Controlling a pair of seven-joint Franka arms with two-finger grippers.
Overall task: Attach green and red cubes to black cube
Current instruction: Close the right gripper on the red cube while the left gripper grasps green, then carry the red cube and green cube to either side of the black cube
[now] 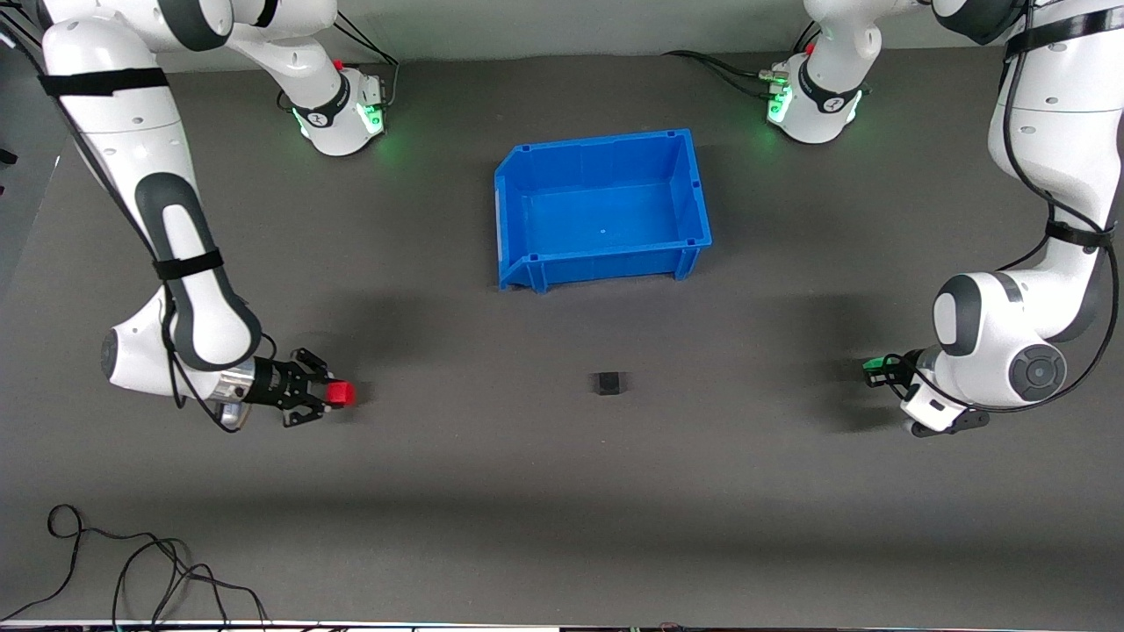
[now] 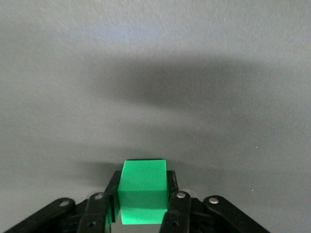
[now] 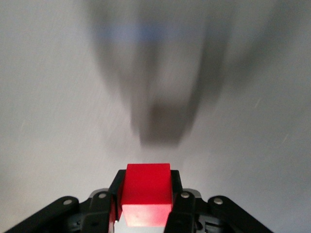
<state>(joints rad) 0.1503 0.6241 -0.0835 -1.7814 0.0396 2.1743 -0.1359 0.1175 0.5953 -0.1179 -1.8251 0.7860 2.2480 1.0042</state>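
You are gripping the red cube in the right gripper and the green cube in the left gripper, both turned toward the black cube lying between them, nearer the camera than the blue bin, ready for joining.

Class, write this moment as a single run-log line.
right claw: shut on red cube | left claw: shut on green cube | black cube: alone on table, nearer camera than blue bin

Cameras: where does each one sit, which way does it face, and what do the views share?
Front: high across the table, facing both arms, blue bin and black cube.
Left wrist: on that arm, facing the left pincer clamping the green cube.
Right wrist: likewise, right pincer clamping the red cube.
Shared: front also shows both cubes.
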